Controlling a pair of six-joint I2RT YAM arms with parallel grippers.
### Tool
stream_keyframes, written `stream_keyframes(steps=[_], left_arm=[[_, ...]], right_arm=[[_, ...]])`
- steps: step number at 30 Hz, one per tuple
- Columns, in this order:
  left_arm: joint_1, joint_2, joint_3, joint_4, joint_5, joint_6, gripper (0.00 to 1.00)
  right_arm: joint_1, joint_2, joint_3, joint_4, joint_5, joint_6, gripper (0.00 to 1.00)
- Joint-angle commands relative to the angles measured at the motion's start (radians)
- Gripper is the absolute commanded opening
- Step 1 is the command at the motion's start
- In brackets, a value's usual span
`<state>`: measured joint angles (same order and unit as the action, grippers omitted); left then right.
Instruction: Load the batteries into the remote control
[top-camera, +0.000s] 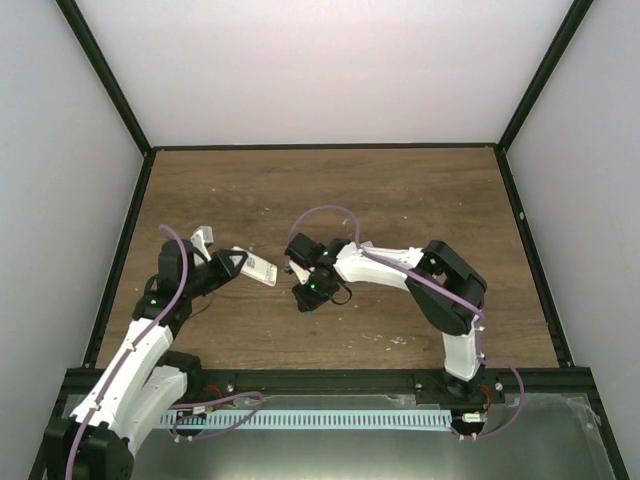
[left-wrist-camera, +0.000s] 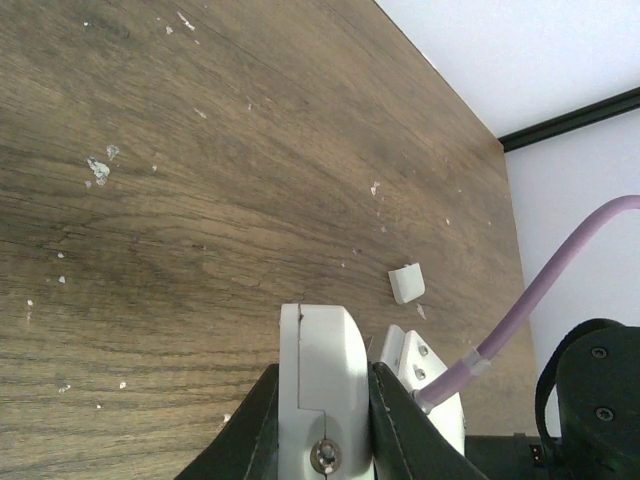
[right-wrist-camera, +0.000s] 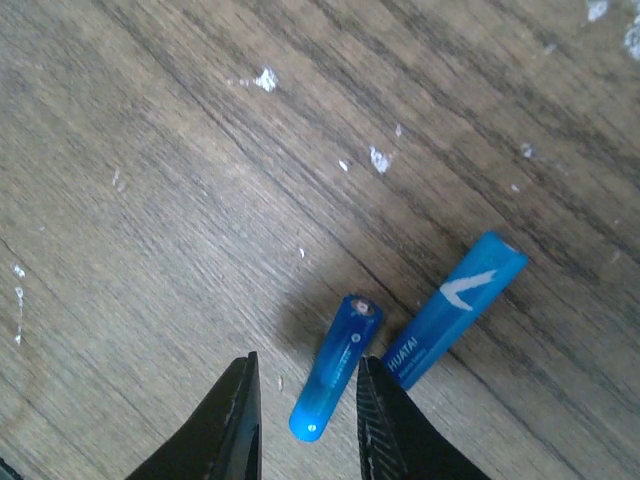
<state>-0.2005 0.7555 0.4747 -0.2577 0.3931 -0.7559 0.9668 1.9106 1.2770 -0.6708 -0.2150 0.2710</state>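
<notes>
From above, the left end effector (top-camera: 237, 264) is held above the left side of the tabletop (top-camera: 400, 200), pressed together on one end of the remote control (top-camera: 258, 270), whose free end points right toward the right end effector (top-camera: 308, 295), lowered close by near the middle. In the left wrist view, the remote control (left-wrist-camera: 320, 350) sits clamped between the dark fingers (left-wrist-camera: 262, 410), and a small white cover piece (left-wrist-camera: 406, 283) lies loose on the wood just beyond it. In the right wrist view, the two batteries lie just beside each other: one battery (right-wrist-camera: 335, 367) sits in the gap of the spread right end effector (right-wrist-camera: 305, 362), not yet pinched, and the other battery (right-wrist-camera: 455, 310) lies to its right, outside the fingers. These cells look light, rigid and smooth, so they will probably roll or squirt out. A firm pinch across the middle of the barrel seems safest.
</notes>
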Motion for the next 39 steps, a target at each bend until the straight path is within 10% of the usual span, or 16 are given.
stream_keyframes(steps=[1,26,39], left_arm=[[0.008,-0.004,-0.002,0.012,-0.001,-0.002,0.00],[0.008,0.023,0.000,0.065,0.025,-0.050,0.00],[0.008,-0.075,-0.091,0.289,0.023,-0.250,0.00]], right_arm=[[0.011,0.025,0.054,-0.015,0.015,-0.002,0.19],[0.010,0.036,0.067,-0.032,0.042,-0.016,0.01],[-0.146,-0.245,0.048,0.115,-0.039,0.136,0.01]])
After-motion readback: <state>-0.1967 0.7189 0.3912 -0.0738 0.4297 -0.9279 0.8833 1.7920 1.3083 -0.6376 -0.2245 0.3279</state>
